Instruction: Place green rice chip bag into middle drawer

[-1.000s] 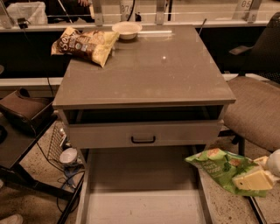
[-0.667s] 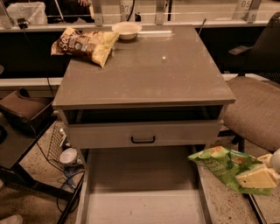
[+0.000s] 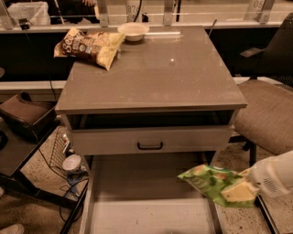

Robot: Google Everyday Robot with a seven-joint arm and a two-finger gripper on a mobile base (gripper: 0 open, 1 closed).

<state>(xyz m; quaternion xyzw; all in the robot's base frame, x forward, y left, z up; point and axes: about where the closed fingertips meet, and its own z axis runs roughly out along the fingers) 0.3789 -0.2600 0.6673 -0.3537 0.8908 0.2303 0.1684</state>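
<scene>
At near right, the white two-finger gripper grips the right end of the glossy bright-green rice chip bag, held above the right wall of the wide shallow grey middle drawer.

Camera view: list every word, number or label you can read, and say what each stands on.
"05", on the right tag behind the cabinet.
"87", perhaps more, on the middle tag.
Brown bag: lettering too blurred to read.
Green bag, held by the gripper low beside the drawer: lettering too blurred to read.
</scene>
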